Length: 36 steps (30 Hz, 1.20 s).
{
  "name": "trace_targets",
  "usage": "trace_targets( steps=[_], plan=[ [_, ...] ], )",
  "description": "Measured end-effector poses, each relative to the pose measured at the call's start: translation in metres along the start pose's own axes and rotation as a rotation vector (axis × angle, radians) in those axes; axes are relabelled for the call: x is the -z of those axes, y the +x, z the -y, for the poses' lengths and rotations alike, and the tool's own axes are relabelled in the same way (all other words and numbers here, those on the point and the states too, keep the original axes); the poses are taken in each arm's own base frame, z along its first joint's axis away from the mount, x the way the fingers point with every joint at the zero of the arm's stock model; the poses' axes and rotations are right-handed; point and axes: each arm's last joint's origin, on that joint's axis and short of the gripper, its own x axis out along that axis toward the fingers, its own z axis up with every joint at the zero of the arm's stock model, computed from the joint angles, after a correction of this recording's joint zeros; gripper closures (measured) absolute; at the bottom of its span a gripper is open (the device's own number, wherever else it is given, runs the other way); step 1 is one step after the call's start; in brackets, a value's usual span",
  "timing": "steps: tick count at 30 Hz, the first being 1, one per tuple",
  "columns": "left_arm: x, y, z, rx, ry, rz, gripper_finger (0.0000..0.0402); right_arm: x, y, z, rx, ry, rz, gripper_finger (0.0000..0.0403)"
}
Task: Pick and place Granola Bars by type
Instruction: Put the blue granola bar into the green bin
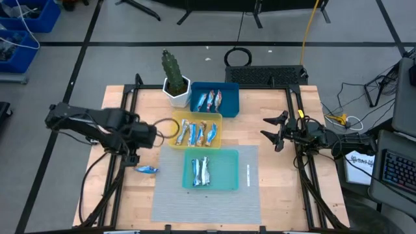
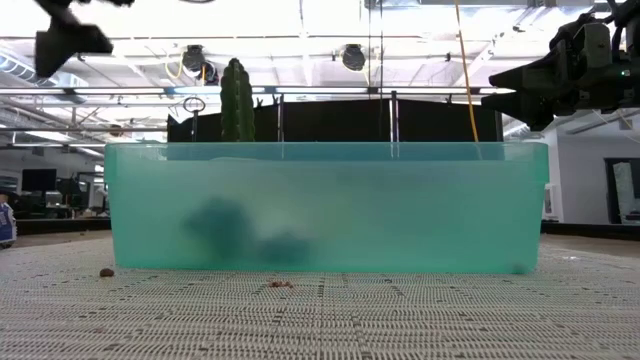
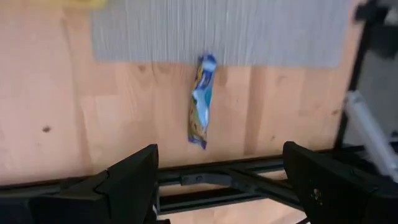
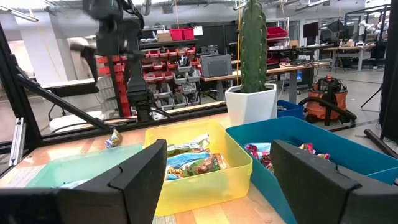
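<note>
Left gripper (image 1: pixel 134 158) hovers with fingers apart, empty, above a lone granola bar (image 1: pixel 147 169) lying on bare wood beside the grey mat (image 1: pixel 201 201). Teal tray (image 1: pixel 231 174) holds seemingly two bars. Right gripper (image 1: pixel 274 129) waits, spread wide.

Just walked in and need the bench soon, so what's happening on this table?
A two-armed robot is sorting granola bars into trays by type. The blue tray, yellow tray and teal tray each already hold a few bars. One loose bar lies on the bare wood to the left of the teal tray. The left gripper hangs open by that bar, holding nothing. The right gripper waits open at the table's right side.
</note>
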Motion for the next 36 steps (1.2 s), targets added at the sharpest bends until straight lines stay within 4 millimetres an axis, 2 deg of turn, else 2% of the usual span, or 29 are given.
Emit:
trace_targets(
  steps=[6, 13, 28, 36],
  plan=[
    [0.003, 0.051, -0.001, -0.011, 0.039, -0.099, 0.0057, 0.0, 0.0, 0.0, 0.0, 0.0, 0.0, 0.0124],
    [0.002, 0.097, 0.0, -0.019, 0.048, -0.058, 0.0057, 0.0, 0.0, 0.0, 0.0, 0.0, 0.0, 0.0124],
    [0.006, 0.15, 0.001, -0.092, 0.039, -0.011, 0.0057, 0.0, 0.0, 0.0, 0.0, 0.0, 0.0, 0.0124],
    [0.005, 0.172, -0.005, -0.161, 0.002, -0.072, 0.0057, 0.0, 0.0, 0.0, 0.0, 0.0, 0.0, 0.0124]
  ],
)
